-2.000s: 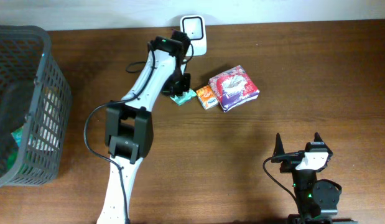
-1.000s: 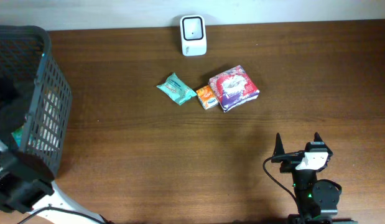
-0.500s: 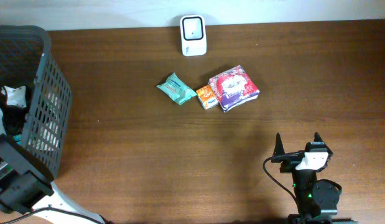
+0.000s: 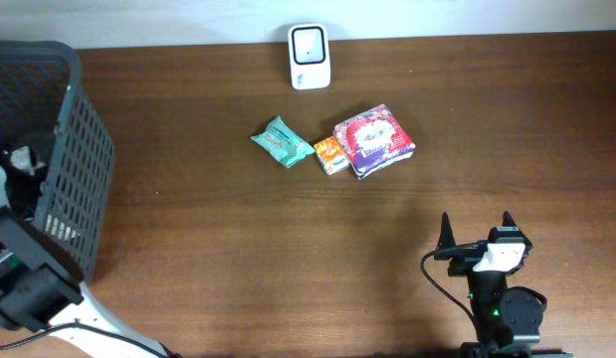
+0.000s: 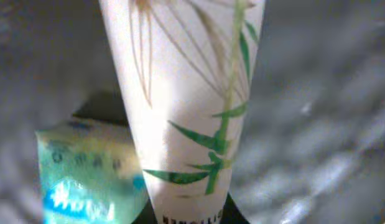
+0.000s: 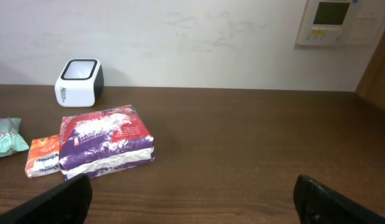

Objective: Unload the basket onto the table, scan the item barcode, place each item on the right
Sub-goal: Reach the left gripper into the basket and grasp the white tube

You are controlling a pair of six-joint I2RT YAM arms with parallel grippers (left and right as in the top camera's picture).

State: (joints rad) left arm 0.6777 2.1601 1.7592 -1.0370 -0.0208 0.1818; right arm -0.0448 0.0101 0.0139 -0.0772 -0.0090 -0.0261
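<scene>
Tube (image 5: 186, 106), white, leaf print, down in basket (image 4: 84, 149). Left fingers grip the tube. Right fingers (image 6: 61, 202) wide open, empty. Risk: slick taper slips on lift, teal packet (image 5: 86, 168) dragged along.

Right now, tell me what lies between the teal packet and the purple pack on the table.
A small orange packet sits between the teal packet and the purple pack, shown plainly in the overhead view.
</scene>
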